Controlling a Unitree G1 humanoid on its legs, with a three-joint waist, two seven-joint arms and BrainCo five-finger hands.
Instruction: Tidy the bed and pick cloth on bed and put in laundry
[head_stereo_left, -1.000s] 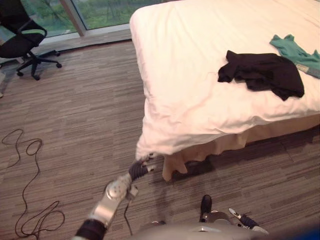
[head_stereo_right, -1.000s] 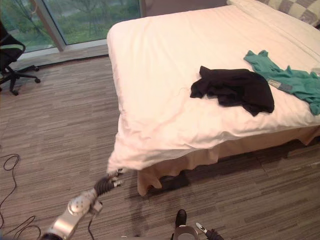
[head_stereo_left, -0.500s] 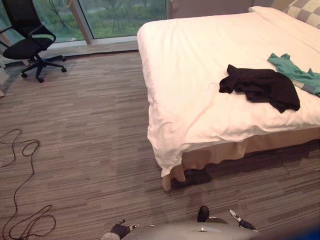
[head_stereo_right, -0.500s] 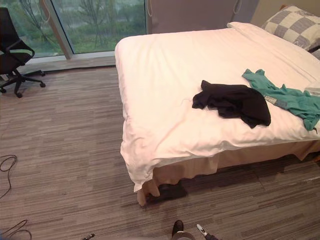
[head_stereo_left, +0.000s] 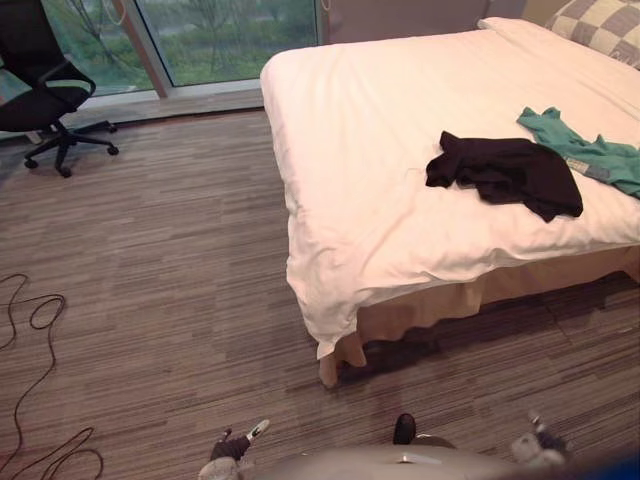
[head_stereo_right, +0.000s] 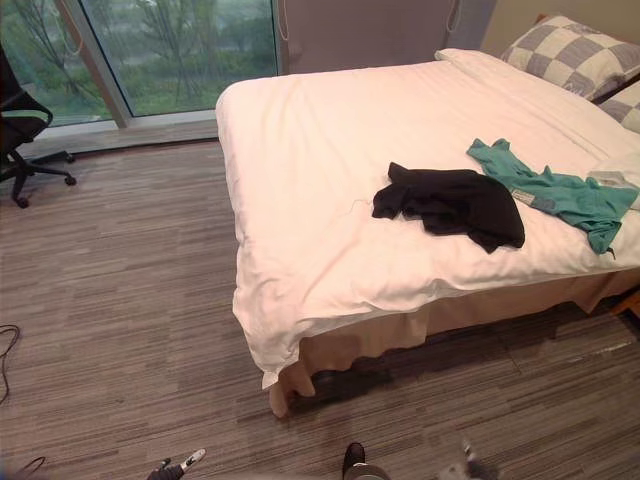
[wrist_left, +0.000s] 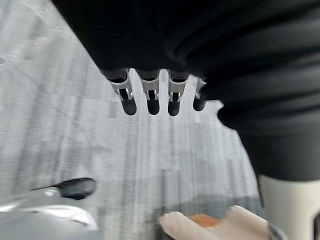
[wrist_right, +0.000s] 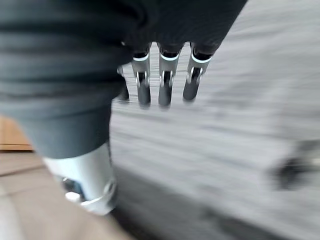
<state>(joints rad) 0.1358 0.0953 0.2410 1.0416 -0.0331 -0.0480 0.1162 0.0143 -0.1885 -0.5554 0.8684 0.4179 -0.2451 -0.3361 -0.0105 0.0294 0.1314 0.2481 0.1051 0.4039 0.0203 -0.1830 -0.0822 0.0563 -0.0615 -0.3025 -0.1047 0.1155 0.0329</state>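
Two items, black cloth (head_stereo_left: 505, 172) and green cloth (head_stereo_left: 592, 153), lie unpicked on the bed (head_stereo_left: 370, 120); left hand (wrist_left: 150, 97) and right hand (wrist_right: 165, 82) hang released

Soft daylight from the window (head_stereo_right: 170, 50)

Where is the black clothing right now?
The black garment lies crumpled on the white bed, right of centre in the right eye view, beside the teal shirt.
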